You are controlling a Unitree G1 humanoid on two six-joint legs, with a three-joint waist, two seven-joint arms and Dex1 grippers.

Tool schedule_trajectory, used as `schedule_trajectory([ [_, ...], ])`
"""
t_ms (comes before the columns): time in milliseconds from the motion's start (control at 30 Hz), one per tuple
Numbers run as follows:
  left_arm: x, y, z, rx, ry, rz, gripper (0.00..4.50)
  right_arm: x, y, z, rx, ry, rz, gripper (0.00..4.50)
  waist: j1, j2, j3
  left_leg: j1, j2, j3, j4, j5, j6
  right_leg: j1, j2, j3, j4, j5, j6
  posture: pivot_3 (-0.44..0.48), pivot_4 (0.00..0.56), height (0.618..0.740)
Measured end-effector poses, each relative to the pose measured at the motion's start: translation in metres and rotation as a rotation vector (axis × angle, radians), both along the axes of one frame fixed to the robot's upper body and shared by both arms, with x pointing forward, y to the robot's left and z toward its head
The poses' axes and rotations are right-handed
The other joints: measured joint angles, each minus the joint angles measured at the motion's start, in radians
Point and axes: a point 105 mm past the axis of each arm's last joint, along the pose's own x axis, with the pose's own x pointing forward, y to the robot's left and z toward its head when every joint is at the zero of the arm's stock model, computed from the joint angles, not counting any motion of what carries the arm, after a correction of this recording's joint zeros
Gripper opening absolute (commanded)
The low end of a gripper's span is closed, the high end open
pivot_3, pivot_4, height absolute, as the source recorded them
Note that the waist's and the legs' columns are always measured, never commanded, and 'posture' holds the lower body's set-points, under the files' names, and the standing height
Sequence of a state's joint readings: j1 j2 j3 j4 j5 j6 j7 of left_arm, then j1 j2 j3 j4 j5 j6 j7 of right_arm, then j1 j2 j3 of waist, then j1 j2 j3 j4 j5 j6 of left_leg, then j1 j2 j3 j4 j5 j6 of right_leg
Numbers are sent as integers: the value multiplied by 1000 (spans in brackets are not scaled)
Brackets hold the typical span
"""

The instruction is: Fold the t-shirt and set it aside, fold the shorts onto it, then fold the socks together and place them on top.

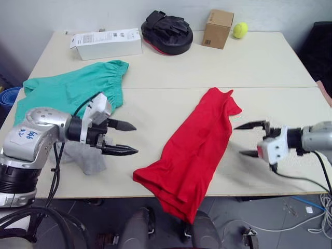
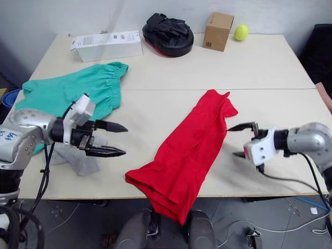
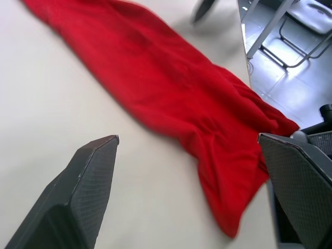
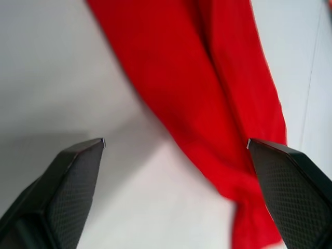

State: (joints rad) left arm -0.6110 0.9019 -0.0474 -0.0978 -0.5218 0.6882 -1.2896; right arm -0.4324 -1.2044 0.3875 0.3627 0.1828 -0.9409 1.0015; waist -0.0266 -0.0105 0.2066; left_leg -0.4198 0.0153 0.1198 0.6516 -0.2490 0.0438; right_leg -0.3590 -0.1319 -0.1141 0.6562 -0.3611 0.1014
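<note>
left eye view: you have the t-shirt (image 1: 194,148) lying bunched into a long diagonal strip across the middle of the table (image 1: 270,67), one end up near the centre seam, the other end spilling over the near edge and hanging below it. it is not folded.

the shorts (image 1: 72,88) lie spread flat on the left part of the table, waistband gathered toward the centre, well apart from the t-shirt. the socks (image 1: 85,158) sit in a grey heap near the left front edge, just below the shorts and partly hidden behind your left arm.

your left gripper (image 1: 120,138) hovers over bare tabletop between the socks and the t-shirt, fingers pointing toward the t-shirt. its jaws are spread, nothing between them. the left wrist view confirms this: both fingers (image 3: 78,192) stand wide apart with the red cloth beyond them, untouched.

your right gripper (image 1: 250,139) hangs to the right of the t-shirt, near its upper half, tips aimed at the cloth but not touching it. its jaws are spread and empty too; the right wrist view shows the fingers (image 4: 67,187) far apart with the t-shirt lying across the gap ahead.

along the far edge of the table: a white box (image 1: 106,43), a black padded mitt (image 1: 167,32), a small cardboard box (image 1: 217,28) and a yellow-green ball (image 1: 239,29) just beside it.
</note>
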Motion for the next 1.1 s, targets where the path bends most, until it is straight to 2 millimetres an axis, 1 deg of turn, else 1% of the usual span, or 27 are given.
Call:
schedule_trajectory([
  [100, 6, -9, 0, 22, -43, -41, 4500, -29, 14, -11, 48, 79, 43, 4461, 2, -1, 0, 1, 0, 0, 1, 0, 0, 1, 0, 0, 0, 0, 0, 0, 150, 740],
  [167, 7, -11, -3, 40, -47, -53, 4500, -44, 24, -20, 68, 119, 70, 4461, 2, -1, 0, 0, 0, 0, 1, 0, 0, 1, -1, 0, 0, 0, 0, 0, 150, 740],
  [200, 7, -13, -5, 48, -46, -63, 4500, -47, 28, -23, 78, 127, 76, 4461, 1, -1, 0, 1, 0, 0, 1, 0, 0, 1, -1, 0, 0, 0, 0, 0, 150, 740],
  [300, 10, -14, -6, 53, -51, -71, 4500, -52, 44, -28, 112, 106, 108, 4461, 3, -1, 0, 0, 0, 0, 1, 0, 0, 0, 0, 0, 0, 0, 0, 0, 150, 740],
  [400, 12, -15, -4, 60, -59, -74, 4500, -52, 55, -32, 121, 85, 124, 4461, 4, -1, 0, 0, 0, 0, 1, 0, 0, 0, 0, 0, 0, 0, 0, 0, 150, 740],
  [533, 11, -19, -7, 69, -46, -98, 4500, -48, 64, -36, 120, 61, 141, 4461, 7, -1, 0, 0, 0, 0, 2, 0, 0, 0, 0, 0, 1, 0, 0, 0, 150, 740],
  [633, 16, -21, -4, 70, -50, -94, 4500, -45, 70, -40, 113, 41, 157, 4461, 15, -1, 0, 0, 0, 0, 2, 0, 1, 0, 0, 0, 0, 0, 0, 0, 150, 740],
  [733, 17, -21, -2, 75, -55, -94, 4500, -40, 74, -41, 119, 19, 173, 3862, 22, -1, 0, 0, 0, 0, 3, 0, 1, 1, 0, 0, 1, 0, 0, 0, 150, 740],
  [900, 17, -21, -2, 84, -61, -92, 4500, -38, 77, -49, 104, 18, 199, 2131, 22, -1, 0, 0, 0, 0, 3, 0, 1, 1, 0, 0, 2, 0, 0, 0, 150, 740],
  [933, 18, -21, -2, 85, -60, -92, 4500, -38, 76, -50, 102, 21, 198, 1723, 22, -1, 0, 0, 0, 0, 3, 0, 1, 1, 0, 0, 2, 0, 0, 0, 150, 740],
  [1000, 19, -21, -3, 82, -56, -90, 4500, -39, 74, -53, 89, 19, 204, 1069, 23, -1, 0, 0, 0, 0, 4, 0, 1, 1, 0, 0, 2, 0, 0, 0, 150, 740],
  [1067, 23, -23, -5, 76, -45, -85, 4500, -38, 71, -56, 78, 21, 203, 269, 23, -1, 0, 0, 0, 0, 5, 0, 1, 1, 0, 0, 2, 0, 0, 0, 150, 740],
  [1100, 24, -24, -5, 71, -38, -82, 4500, -38, 69, -57, 70, 21, 205, 14, 24, -2, 0, 0, 0, 0, 5, 0, 1, 1, 0, 0, 2, 0, 0, 0, 150, 740],
])
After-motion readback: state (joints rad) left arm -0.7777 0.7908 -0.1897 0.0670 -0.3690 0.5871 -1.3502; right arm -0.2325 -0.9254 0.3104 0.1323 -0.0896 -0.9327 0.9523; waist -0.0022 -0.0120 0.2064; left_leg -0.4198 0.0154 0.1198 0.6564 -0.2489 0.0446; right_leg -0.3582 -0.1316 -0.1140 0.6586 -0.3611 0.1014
